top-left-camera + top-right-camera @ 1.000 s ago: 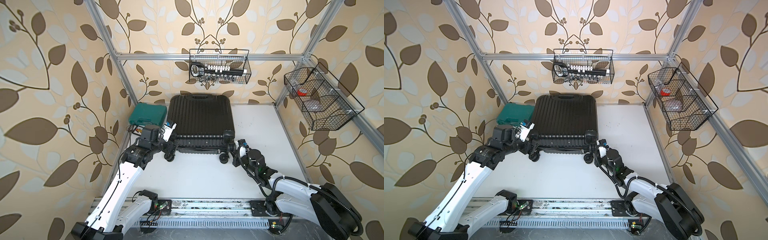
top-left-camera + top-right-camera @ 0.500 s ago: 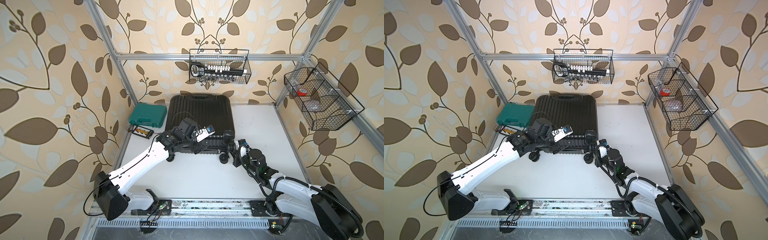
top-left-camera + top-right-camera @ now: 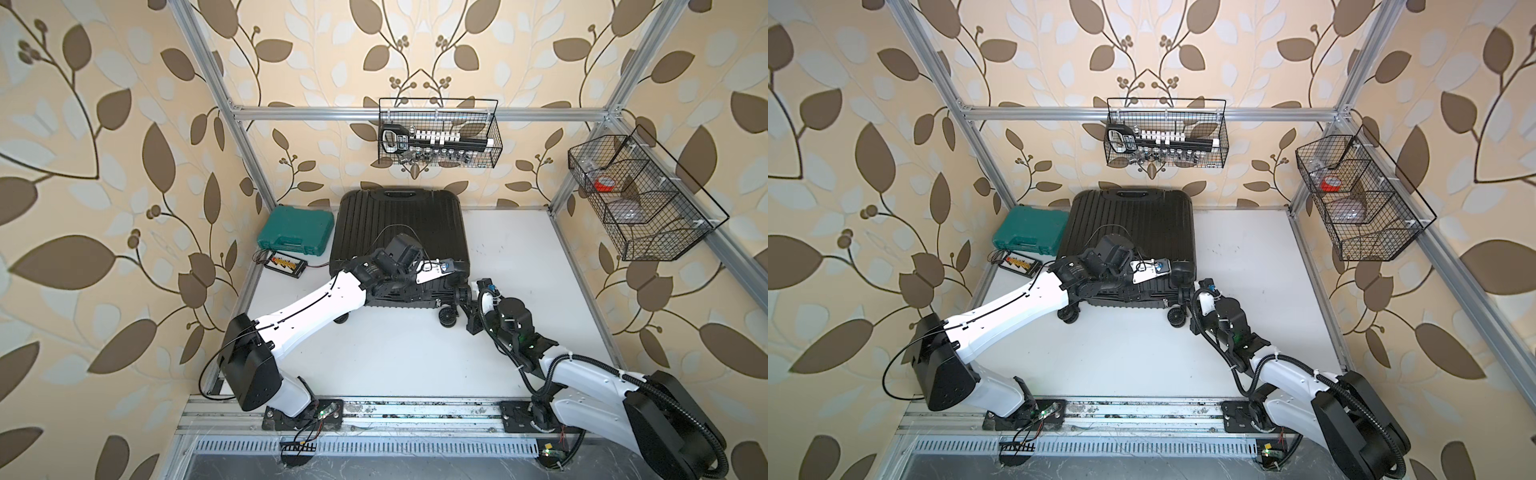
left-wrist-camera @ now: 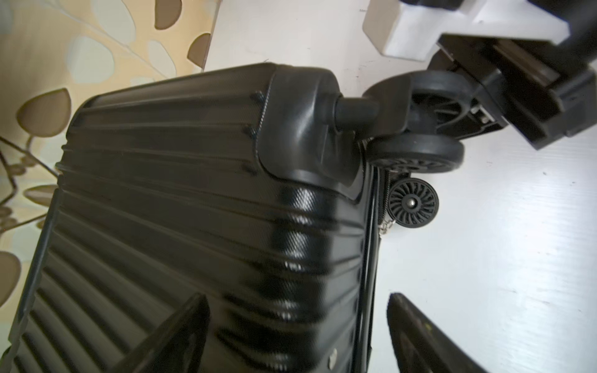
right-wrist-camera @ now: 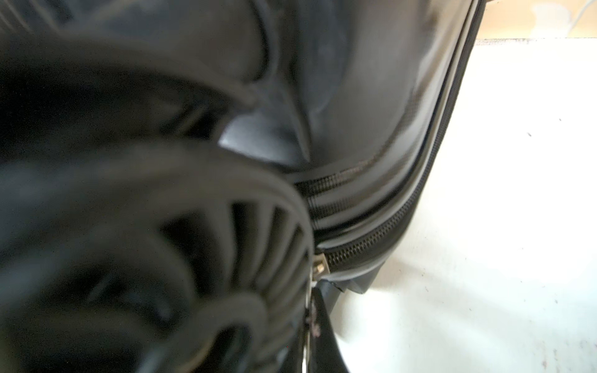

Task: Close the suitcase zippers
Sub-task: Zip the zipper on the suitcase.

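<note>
L arm (image 3: 316, 307) has swung over in the last sec, from the suitcase (image 3: 399, 224)'s near left corner by the teal case (image 3: 297, 230) across to its near right corner. L claw (image 4: 296, 298) hangs over the ribbed shell there, jaws spread wide, holding nothing. R claw (image 3: 468, 293) hasn't budged: shut tight at that same corner, beside the wheels. Whether it pinches the slider (image 5: 319, 264) we can't tell. Suitcase lies flat, lid down, far centre of the surface (image 3: 395, 353).

We reckon L came to steady the shell while R draws the zippers (image 5: 371, 245); zip run looks barely begun.

Count:
- 1 suitcase
- 1 teal case
- 2 wire baskets: far wall (image 3: 494, 141), right wall (image 3: 665, 245)
- 2 rows of teeth & 1 slider in R wrist view
- 3 wheel discs (image 4: 412, 203) in L wrist view
</note>
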Robot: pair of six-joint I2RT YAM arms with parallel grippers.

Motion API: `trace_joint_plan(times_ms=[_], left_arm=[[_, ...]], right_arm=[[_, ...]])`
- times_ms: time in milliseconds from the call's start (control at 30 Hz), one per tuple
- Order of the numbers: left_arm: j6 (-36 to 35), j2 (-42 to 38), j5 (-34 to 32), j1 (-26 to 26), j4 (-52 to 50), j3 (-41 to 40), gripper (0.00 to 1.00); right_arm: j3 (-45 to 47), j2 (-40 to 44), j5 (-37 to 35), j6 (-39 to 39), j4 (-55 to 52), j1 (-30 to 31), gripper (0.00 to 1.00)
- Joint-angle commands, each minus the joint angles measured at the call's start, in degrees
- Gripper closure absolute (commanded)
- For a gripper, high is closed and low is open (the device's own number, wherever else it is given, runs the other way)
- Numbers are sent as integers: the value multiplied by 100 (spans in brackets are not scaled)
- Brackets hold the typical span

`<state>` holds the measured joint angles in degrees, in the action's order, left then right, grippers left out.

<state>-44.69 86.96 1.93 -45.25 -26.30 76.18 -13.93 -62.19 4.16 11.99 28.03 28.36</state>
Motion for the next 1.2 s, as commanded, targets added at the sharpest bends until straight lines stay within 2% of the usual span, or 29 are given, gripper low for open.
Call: trace_joint_plan(times_ms=[0, 233, 433, 733, 1167], left_arm=[[-208, 203, -288, -96, 322, 267, 12], [-152, 570, -898, -202, 709, 376, 12], [232, 793, -1225, -212, 768, 574, 12], [790, 1094, -1380, -221, 807, 841, 12], [1246, 1492, -1389, -221, 897, 1124, 12]], right_arm=[[13, 146, 219, 74, 89, -5, 100], [88, 353, 279, 110, -6, -4, 100], [150, 523, 348, 135, -69, -3, 100], [294, 587, 592, 280, 162, 2, 100], [421, 474, 934, 391, 607, 20, 100]])
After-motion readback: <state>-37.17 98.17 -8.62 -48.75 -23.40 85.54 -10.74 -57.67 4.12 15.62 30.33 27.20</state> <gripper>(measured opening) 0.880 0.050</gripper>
